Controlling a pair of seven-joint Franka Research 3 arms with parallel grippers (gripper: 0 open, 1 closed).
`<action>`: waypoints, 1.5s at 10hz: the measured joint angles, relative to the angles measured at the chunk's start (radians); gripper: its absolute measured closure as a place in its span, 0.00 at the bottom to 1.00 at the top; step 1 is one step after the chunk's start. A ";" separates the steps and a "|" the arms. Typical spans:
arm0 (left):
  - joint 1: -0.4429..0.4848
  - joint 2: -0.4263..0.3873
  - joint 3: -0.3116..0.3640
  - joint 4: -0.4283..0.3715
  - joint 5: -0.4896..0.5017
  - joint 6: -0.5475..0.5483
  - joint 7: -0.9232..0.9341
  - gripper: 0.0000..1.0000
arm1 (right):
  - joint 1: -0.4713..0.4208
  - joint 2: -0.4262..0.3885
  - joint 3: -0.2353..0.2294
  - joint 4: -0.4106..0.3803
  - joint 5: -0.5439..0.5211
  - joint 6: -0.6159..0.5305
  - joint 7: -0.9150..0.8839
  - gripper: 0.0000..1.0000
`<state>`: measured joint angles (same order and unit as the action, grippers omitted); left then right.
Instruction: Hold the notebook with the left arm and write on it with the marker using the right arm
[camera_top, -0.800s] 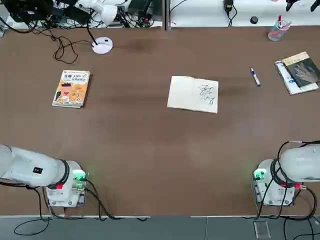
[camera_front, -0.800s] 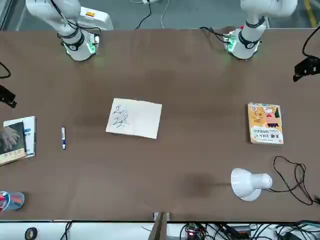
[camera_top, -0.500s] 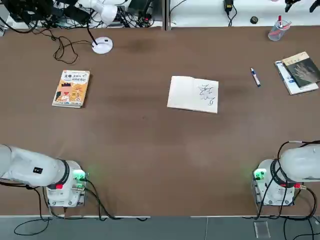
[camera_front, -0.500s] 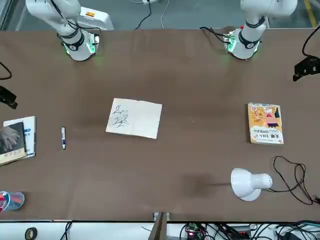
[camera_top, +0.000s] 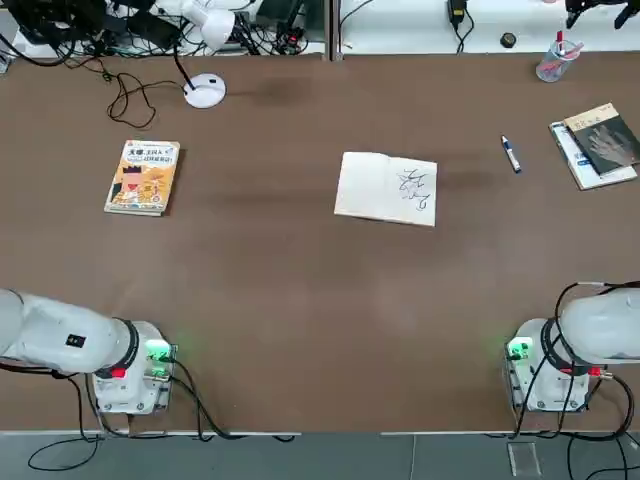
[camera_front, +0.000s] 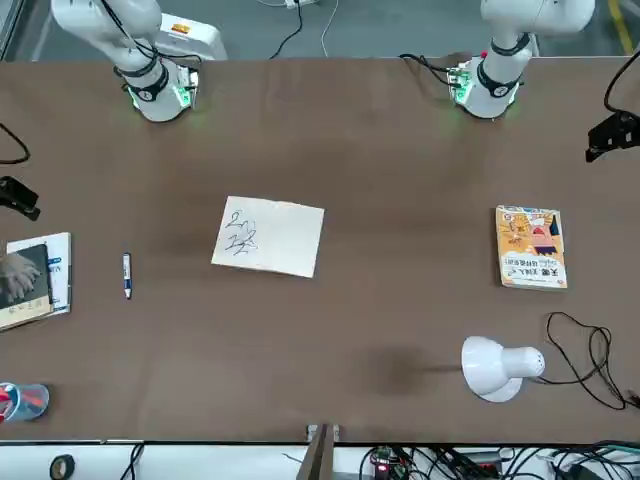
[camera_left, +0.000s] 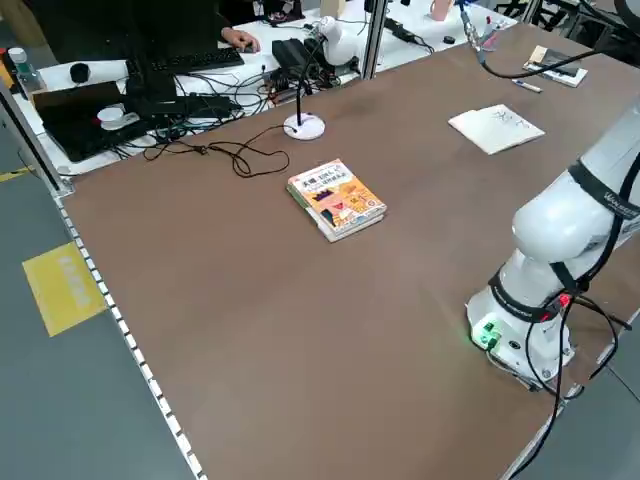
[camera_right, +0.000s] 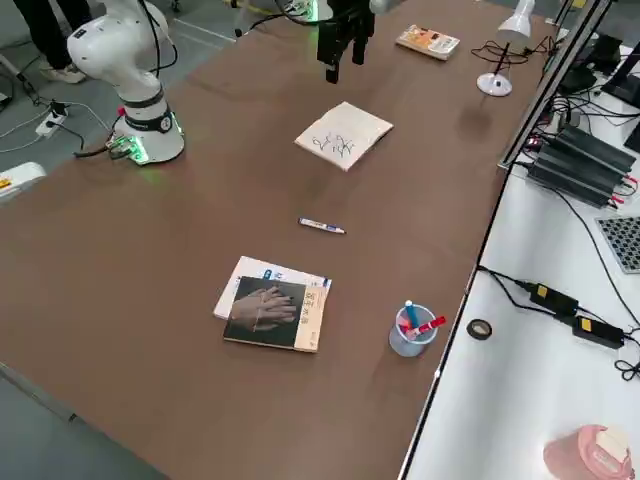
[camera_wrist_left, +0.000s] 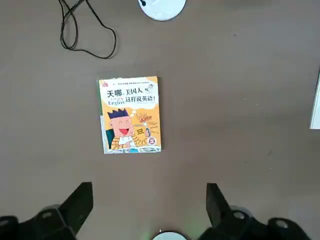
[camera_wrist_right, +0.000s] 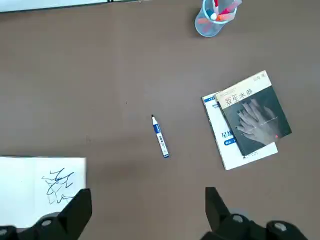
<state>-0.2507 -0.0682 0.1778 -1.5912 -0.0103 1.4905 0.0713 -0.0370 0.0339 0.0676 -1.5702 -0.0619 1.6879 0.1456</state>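
Opening stage here: both claws open and empty, right claw (camera_wrist_right: 148, 212) lower in its wrist view, left claw (camera_wrist_left: 150, 212) likewise; next, the right must collect the marker (camera_wrist_right: 160, 136).

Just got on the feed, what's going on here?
Nothing is being handled right now. The open notebook lies mid-table with scribbles on one page, and the marker lies apart from it, toward the right arm's side. The left tool is open and empty over its side of the table, near the orange book; the right tool is open and empty too, over the marker's side. Neither holding nor writing is under way.
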 joint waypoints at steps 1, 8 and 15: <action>0.000 0.000 0.000 0.001 0.000 0.000 0.000 0.00 | 0.003 0.000 0.000 0.000 0.000 0.001 0.000 0.00; -0.063 0.006 -0.018 0.029 -0.024 0.000 -0.077 0.00 | 0.007 0.000 0.000 0.000 0.000 0.001 0.000 0.00; -0.266 0.071 -0.067 0.064 -0.069 0.002 -0.361 0.00 | 0.008 0.000 0.000 0.000 0.000 0.000 0.000 0.00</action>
<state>-0.5168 0.0029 0.1111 -1.5267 -0.0797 1.4923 -0.2893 -0.0292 0.0338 0.0673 -1.5702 -0.0619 1.6877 0.1458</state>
